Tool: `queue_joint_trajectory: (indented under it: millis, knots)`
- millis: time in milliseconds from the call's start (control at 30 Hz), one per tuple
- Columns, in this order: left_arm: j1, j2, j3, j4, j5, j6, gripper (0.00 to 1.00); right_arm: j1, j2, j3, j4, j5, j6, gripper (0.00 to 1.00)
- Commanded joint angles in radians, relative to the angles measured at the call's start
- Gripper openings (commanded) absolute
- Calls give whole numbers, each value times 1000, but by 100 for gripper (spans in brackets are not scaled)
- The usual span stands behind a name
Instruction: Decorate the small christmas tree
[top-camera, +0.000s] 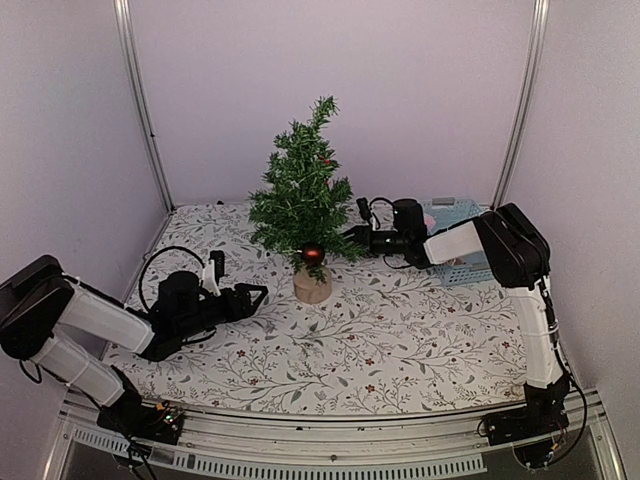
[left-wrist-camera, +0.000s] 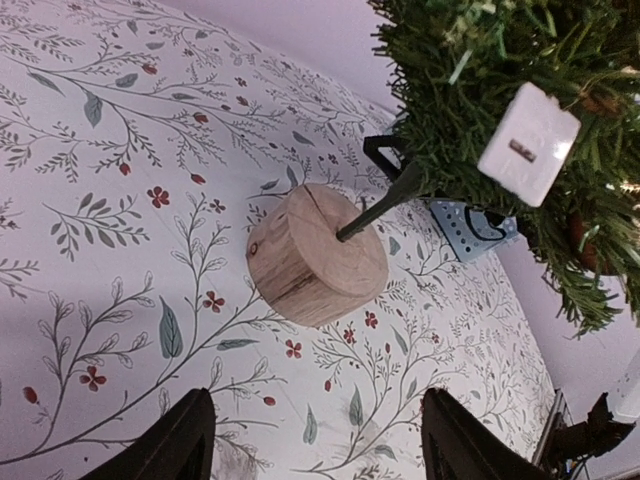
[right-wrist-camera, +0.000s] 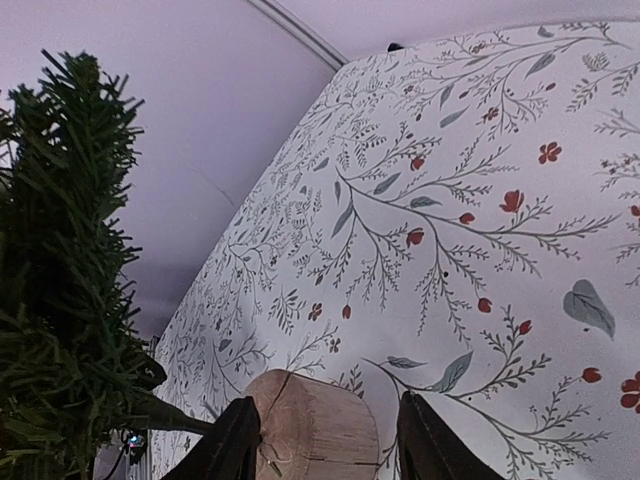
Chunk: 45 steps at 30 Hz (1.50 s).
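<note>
Dark-green and bristly, the small christmas tree (top-camera: 300, 195) stands upright near the middle of the floral tablecloth (top-camera: 400, 340), its pointed top leaning slightly to the right and its thin trunk set in a round pale wooden stump base (top-camera: 312, 286). A red bauble (top-camera: 312, 254) hangs low in the branches just above the stump, and the left wrist view shows a white square tag (left-wrist-camera: 528, 143) among the needles. The left gripper (top-camera: 258, 296) lies low over the cloth just left of the stump, pointing at it. In its own camera the two dark fingers (left-wrist-camera: 165, 450) are spread wide with nothing between them, and the stump (left-wrist-camera: 315, 255) sits ahead of the gap, clearly apart from both tips. The right gripper (top-camera: 352, 238) reaches in from the right, against the lowest branches on that side. Its wrist view shows the fingers (right-wrist-camera: 430, 445) parted and gripping nothing, with the stump (right-wrist-camera: 315, 430) appearing in the space between them. The left-hand finger's edge overlaps the stump's rim in that view, while a strip of cloth shows beside the other finger; whether either finger touches the wood cannot be told. The tree's foliage (right-wrist-camera: 60, 300) rises at the left of that frame. A pale blue basket (top-camera: 455, 245) sits behind the right arm near the back of the table.
</note>
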Motion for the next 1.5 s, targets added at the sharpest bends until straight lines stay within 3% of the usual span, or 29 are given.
queue_joint_trajectory:
  millis: [0,500,1233,1467]
  knots:
    - [-9,39,25,78,16,-27,72,25,68,52,4,-32,21,48]
    - [22,102,7,119,7,-106,69,50,50,-75,142,-106,111,29]
    - [48,239,36,206,57,-164,64,124,-36,-211,286,-117,195,26]
    - [103,298,40,265,109,-192,61,183,-48,-223,309,-85,210,26]
